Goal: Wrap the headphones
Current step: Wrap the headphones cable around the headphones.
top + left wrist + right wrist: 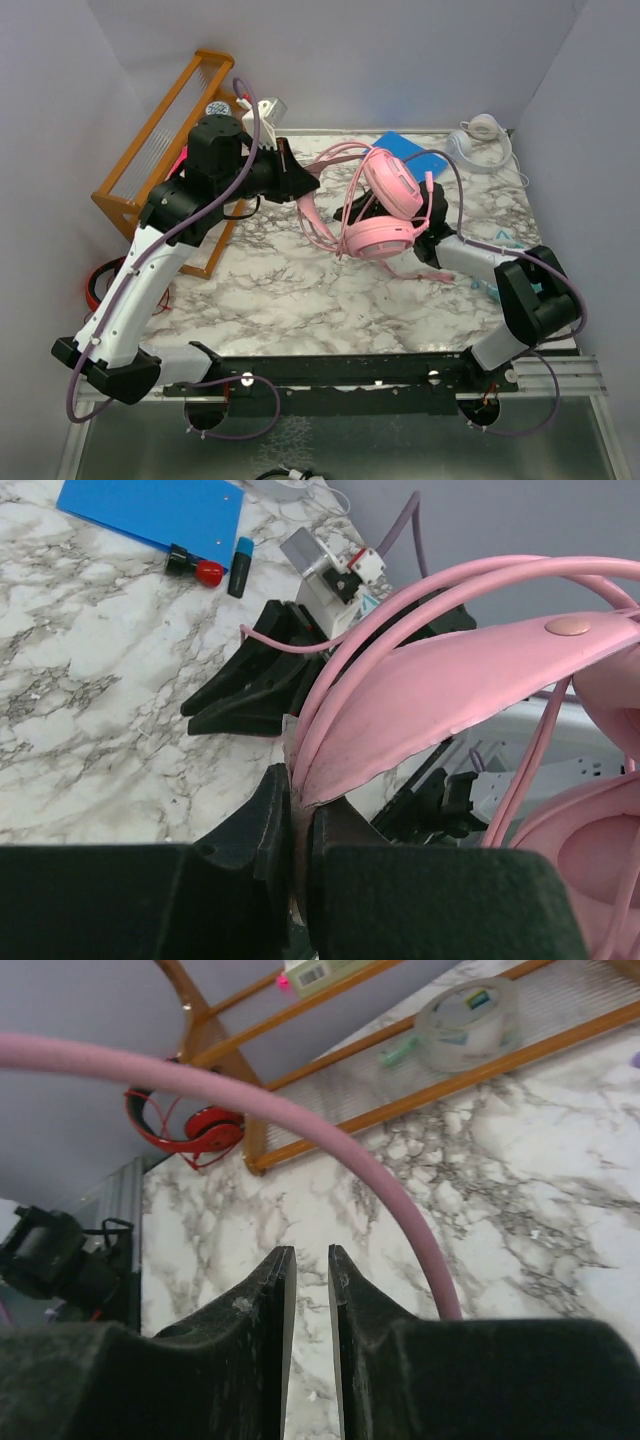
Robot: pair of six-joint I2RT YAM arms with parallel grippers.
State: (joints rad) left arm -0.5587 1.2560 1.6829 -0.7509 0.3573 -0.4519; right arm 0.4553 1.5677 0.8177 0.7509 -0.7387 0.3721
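The pink headphones (385,212) hang above the middle of the marble table, ear cups together and the pink cable (335,152) looped over them. My left gripper (305,195) is shut on the middle of the pink headband (440,695), which is pinched between its fingertips (275,810). My right gripper (425,228) sits beneath the ear cups. Its jaws stand a narrow gap apart with nothing between them. The cable (300,1110) arcs over it and runs down outside its right finger (355,1290). The white headphones (483,140) lie at the back right corner.
A wooden rack (160,140) stands along the left side with a tape roll (467,1022) in it. Red headphones (195,1130) lie off the table's left edge. A blue notebook (150,510) and markers (208,572) lie at the back.
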